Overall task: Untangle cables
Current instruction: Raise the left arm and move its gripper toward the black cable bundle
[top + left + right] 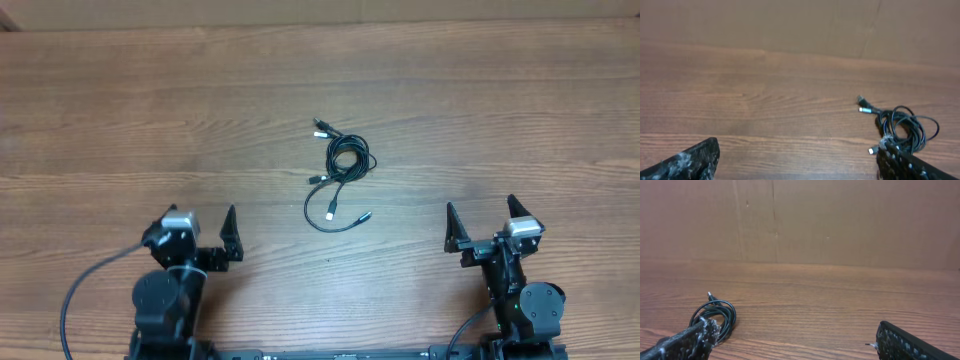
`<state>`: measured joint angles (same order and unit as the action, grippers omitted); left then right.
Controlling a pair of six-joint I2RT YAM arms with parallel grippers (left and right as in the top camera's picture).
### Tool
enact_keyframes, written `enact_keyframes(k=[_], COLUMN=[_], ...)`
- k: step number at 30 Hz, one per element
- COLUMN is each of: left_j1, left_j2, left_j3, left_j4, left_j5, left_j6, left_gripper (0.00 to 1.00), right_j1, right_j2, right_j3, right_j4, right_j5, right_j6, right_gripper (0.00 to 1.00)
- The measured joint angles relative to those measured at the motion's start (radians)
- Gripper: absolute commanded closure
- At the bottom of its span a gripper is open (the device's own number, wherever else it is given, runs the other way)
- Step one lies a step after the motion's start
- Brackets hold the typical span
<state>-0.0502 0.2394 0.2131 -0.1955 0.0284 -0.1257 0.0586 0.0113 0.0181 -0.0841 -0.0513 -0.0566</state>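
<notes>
Several thin black cables [340, 172] lie in a loose tangle at the middle of the wooden desk [120, 120], with a tight coil at the far end and a wider loop trailing toward the robot (small plug ends stick out around it). The left hand [200, 215] is moving on the robot's side of the tangle, off to its left, and the right hand [480, 205] waits off to its right. Both are well apart from the tangle, with fingers spread wide and nothing held. A cardboard wall [840, 220] stands beyond the tangle.

Black arms [160, 295]; pointed black fingers [231, 228]; silver wrist blocks [522, 228]; thick black wiring [72, 298].
</notes>
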Motion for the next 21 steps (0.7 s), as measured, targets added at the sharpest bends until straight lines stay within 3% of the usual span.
enact_keyframes(k=[12,21], left_j1=[0.000,0.000], left_j2=[0.552,0.649], left_j3=[0.321,0.340], left_j4=[0.006,0.053], left_j5=[0.041,0.149], left_j6=[-0.001,-0.033], left_gripper=[0.00,0.00], right_j1=[0.000,0.000], right_j2=[-0.001,-0.001], right_j3=[0.000,0.000], right_j4=[0.001,0.002], right_j5=[0.000,0.000], right_j6=[0.000,0.000], right_gripper=[0.00,0.00])
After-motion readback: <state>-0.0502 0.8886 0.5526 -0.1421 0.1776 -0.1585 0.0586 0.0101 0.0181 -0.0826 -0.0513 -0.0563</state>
